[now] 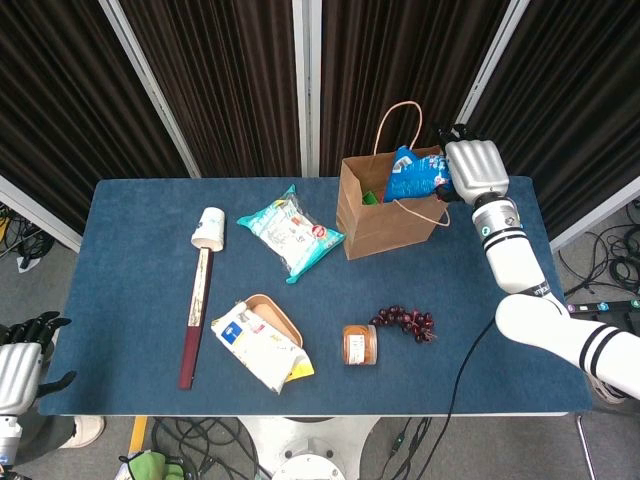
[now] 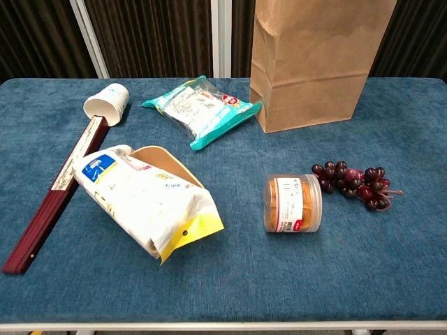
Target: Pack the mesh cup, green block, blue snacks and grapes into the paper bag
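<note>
The brown paper bag [image 1: 385,222] stands open at the back right of the blue table; in the chest view only its front face [image 2: 314,63] shows. My right hand [image 1: 475,172] holds the blue snacks [image 1: 412,175] at the bag's right rim, the pack partly down in the opening. A bit of the green block [image 1: 367,197] shows inside the bag at the left. The dark grapes [image 1: 405,322] lie on the cloth in front of the bag [image 2: 356,183]. No mesh cup shows in either view. My left hand [image 1: 18,365] hangs off the table's front left corner, holding nothing, fingers apart.
A white paper cup [image 1: 209,227] lies above a dark folded fan [image 1: 196,318] at the left. A teal snack pack [image 1: 290,232] lies left of the bag. A white-and-yellow pouch [image 1: 262,346] rests on a tan bowl [image 1: 275,315]. An orange jar [image 1: 360,344] lies beside the grapes.
</note>
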Tool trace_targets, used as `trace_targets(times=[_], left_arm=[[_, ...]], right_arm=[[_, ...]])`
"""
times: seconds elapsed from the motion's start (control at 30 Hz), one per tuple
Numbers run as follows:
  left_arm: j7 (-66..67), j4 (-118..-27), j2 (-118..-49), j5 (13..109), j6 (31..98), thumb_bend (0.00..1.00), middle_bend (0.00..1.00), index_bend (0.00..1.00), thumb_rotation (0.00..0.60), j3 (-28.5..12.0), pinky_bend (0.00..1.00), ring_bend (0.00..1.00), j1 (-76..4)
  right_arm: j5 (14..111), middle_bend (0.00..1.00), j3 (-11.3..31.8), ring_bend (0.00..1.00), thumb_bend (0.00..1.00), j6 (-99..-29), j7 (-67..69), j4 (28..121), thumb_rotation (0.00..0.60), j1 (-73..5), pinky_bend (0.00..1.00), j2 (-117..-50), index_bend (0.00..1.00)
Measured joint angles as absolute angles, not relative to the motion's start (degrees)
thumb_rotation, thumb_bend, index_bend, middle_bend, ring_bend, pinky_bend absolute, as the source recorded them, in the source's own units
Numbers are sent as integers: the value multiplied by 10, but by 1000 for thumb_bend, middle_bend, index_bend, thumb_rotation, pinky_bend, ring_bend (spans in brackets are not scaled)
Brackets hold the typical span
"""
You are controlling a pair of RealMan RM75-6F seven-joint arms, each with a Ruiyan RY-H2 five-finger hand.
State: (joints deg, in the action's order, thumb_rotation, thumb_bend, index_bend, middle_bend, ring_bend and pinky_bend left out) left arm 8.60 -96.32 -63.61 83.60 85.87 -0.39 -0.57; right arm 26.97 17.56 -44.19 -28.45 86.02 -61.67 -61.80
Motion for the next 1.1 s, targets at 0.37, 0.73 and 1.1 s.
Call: trace_targets(times=[0.37, 0.73, 1.1], left_arm=[[88, -964, -635, 840, 860, 51, 298, 311, 600, -5, 239, 258, -7], [97, -972, -634, 845, 860, 50, 298, 311, 600, -5, 239, 258, -10], [100, -974, -633, 840, 858, 51, 298, 311, 600, -4, 239, 258, -9]], right_arm=[[356, 89, 187, 0, 177, -471, -207, 885, 600, -583, 81, -604, 0], [380, 76, 182, 0, 4, -491, -194, 866, 600, -562, 50, -609, 0], [350, 59, 183, 0, 0, -527, -229, 842, 600, -582, 2, -643, 0]])
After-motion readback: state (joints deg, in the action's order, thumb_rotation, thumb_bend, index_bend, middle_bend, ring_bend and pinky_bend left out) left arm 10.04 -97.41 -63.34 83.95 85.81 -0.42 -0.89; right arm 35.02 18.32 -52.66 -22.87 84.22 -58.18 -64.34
